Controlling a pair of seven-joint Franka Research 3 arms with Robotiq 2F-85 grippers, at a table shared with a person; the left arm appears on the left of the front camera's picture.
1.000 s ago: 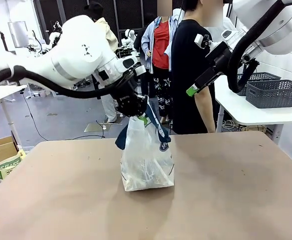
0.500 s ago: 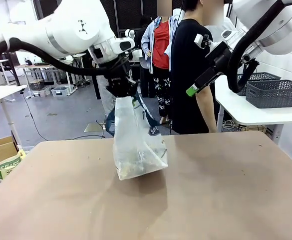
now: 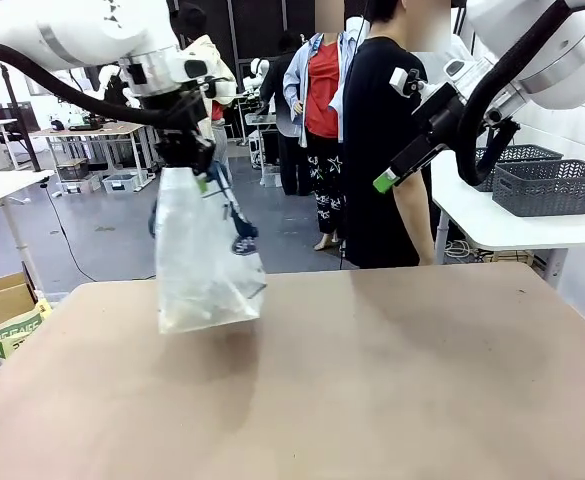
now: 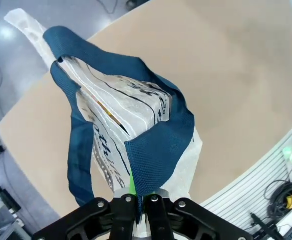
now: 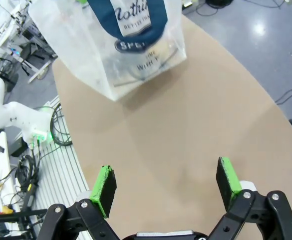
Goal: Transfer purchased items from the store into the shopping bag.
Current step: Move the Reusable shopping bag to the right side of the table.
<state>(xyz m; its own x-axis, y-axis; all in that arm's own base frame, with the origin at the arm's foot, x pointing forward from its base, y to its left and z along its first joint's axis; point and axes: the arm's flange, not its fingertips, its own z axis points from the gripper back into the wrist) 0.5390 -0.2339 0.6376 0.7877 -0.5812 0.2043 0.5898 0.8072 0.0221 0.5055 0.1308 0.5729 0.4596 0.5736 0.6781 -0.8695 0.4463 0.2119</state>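
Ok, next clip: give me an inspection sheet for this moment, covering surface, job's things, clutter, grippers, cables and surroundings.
Surface: brown table, bare, faint scuffs.
Job's things: shopping bag hanging above the table's left side, lifted by a navy handle; pale shapes inside, items cannot be told apart.
Clutter: nothing seen on the table.
Grippers: left gripper shut on the handle; right gripper open, empty, raised above the table.
Cables: black hoses along both arms; loose cables on the floor beside the table.
Surroundings: person in a black shirt at the far side; grey lattice baskets on a white side table; cardboard box on the floor at left.
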